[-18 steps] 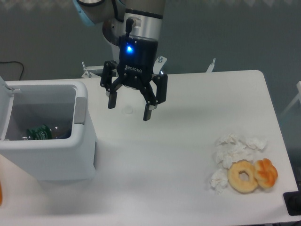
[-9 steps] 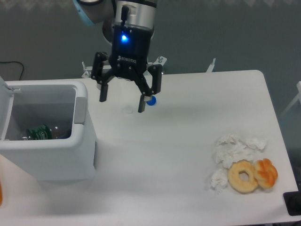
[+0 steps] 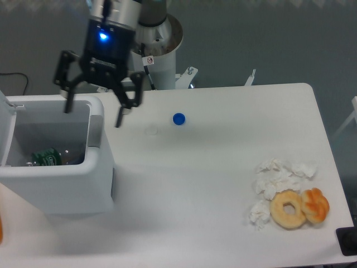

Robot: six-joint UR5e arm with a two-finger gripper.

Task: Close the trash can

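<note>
The trash can (image 3: 83, 181) is a large white bin at the table's left edge, standing open. Its white lid (image 3: 5, 109) is swung up at the far left, only partly in view. A grey latch tab (image 3: 96, 129) sits on its right rim. Inside lie a green-labelled item (image 3: 44, 157) and other rubbish. My gripper (image 3: 93, 115) hangs open above the bin's back right corner, one finger over the opening and the other over the table to the right, holding nothing.
A blue cap (image 3: 178, 118) and a small clear disc (image 3: 150, 130) lie on the table right of the gripper. Crumpled tissues (image 3: 276, 180), a doughnut (image 3: 288, 209) and an orange pastry (image 3: 316, 205) sit at the front right. The arm's base (image 3: 159, 58) stands behind.
The gripper has moved left and slightly up, from mid-table to over the bin's right rim. The blue cap, hidden a second ago, now shows fully.
</note>
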